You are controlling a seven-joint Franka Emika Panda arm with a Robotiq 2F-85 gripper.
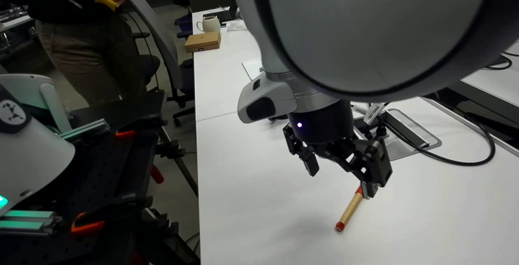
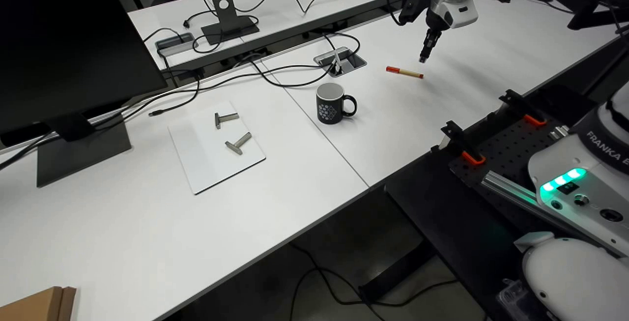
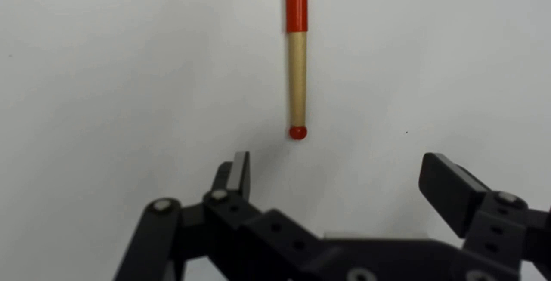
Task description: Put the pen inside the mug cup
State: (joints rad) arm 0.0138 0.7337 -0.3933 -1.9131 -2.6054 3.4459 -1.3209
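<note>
The pen [image 3: 298, 78] lies on the desk [image 2: 388, 129], apart from the hand [image 3: 338, 165], which stands above, near the pen's ball-tipped end, released and with its two fingers [image 3: 447, 186] spread wide. In the wrist view the pen's long axis runs nearly straight up and down: the small red ball is towards the hand, in line with the gap between the fingers but left of centre, and the red cap runs off the top edge. An exterior view shows the mug [image 2: 330, 103] upright on the desk, handle to the right, its dark side bearing a pale pattern; the pen is seen whole there, lying nearly crosswise, its cap pointing at the socket plate [image 2: 355, 64]. Two T-shaped tools [image 2: 238, 143] lie on a white board [image 2: 201, 159] there. In an exterior view with a person [image 1: 85, 46] and a pale cup [image 1: 211, 24], the pen slants, ball end nearest the camera, a finger covering part of its cap. The arm [image 1: 365, 25] hides much of the desk there, and I cannot make out the mug.
</note>
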